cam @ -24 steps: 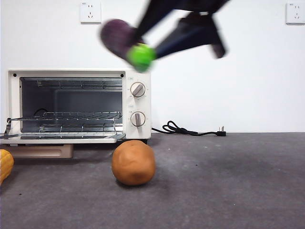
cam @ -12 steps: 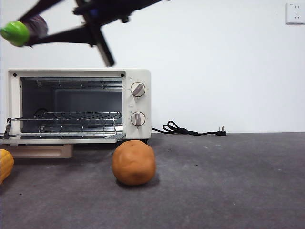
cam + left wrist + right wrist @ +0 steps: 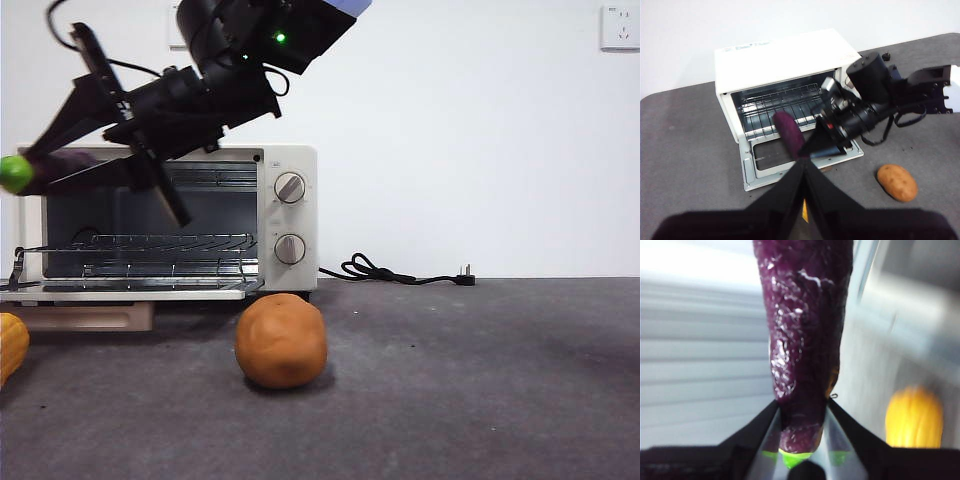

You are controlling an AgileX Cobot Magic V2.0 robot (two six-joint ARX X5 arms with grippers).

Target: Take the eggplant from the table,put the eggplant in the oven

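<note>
Front view is showing the right arm's black two-jawed gripper reaching down from the top, in front of the upper left part of the cream-white toaster oven. Its jaws are clamping the long dark purple toy eggplant near its bright green stem cap, which is sticking out toward the picture's left edge. The eggplant is hanging in the air, level with the top of the oven's opening and above the dropped-open door; it is not touching the wire rack.

Right wrist view is confirming the grip: both jaws of that gripper are pressing on the eggplant just above the green cap, and the purple body is running up out of the top of the picture. A blurred yellow corn-like item is lying off to one side.

Left wrist view is looking down from above on the oven, the eggplant over the open door, and an oblong orange-brown item resting on the flat dark grey table. The left gripper is hovering well above the scene, its jaws pressed together on nothing.

On the table in the front view, the orange-brown item is sitting just in front of the oven's knob panel, and a black power cord is lying by the wall.
</note>
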